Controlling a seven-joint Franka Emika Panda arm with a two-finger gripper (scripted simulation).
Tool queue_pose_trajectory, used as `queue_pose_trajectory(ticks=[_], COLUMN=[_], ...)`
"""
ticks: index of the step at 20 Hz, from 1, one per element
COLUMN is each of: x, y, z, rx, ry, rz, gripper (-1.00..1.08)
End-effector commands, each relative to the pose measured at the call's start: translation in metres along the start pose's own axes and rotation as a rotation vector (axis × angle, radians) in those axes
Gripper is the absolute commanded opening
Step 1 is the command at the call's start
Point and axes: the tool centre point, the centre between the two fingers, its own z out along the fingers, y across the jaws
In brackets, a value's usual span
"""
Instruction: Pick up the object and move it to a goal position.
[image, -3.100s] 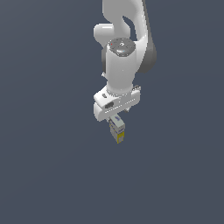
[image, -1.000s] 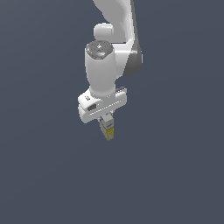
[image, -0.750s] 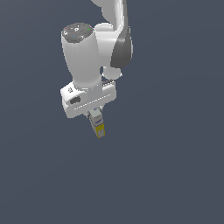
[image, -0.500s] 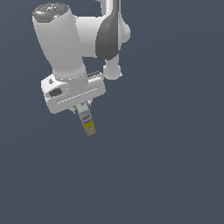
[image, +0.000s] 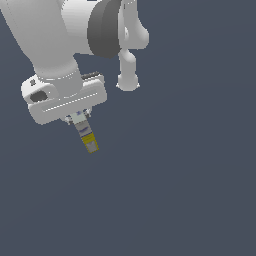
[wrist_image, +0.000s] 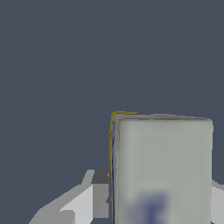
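1. One small box (image: 90, 143) is hanging between the fingers of the gripper (image: 84, 131), held up in the air against a plain dark blue-grey background.
2. Its yellow lower part is sticking out below the fingertips in the exterior view, while its upper part is sitting up between the fingers, close under the white gripper body.
3. The gripper is clamping the box from two opposite sides, its fingers closed onto it and the box filling the gap between them.
4. The gripper is pointing downward and tilting a little, so the box is leaning with it, its lower end slanting toward the exterior view's right.
5. The white Franka arm (image: 60, 35) is filling the upper part of the exterior view on its left side, with the hand at its lower end.
6. In the wrist view the pale grey-white face of the box (wrist_image: 162, 170) is looming very near the camera, with a thin yellow edge along one side and a blurred blue printed mark.
7. One grey finger (wrist_image: 99, 192) is showing just beside the box in the wrist view, pressing against its side.
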Motion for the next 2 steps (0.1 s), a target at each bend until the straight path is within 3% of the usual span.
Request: queue_pose_trajectory(ticks=[1, 2], x=[0.0, 0.0], y=[0.002, 0.0021], z=[-0.0018, -0.0019], rx=[0.0, 0.0], ry=[0.0, 0.0], rz=[-0.001, -0.001], gripper=[-1.0, -1.0])
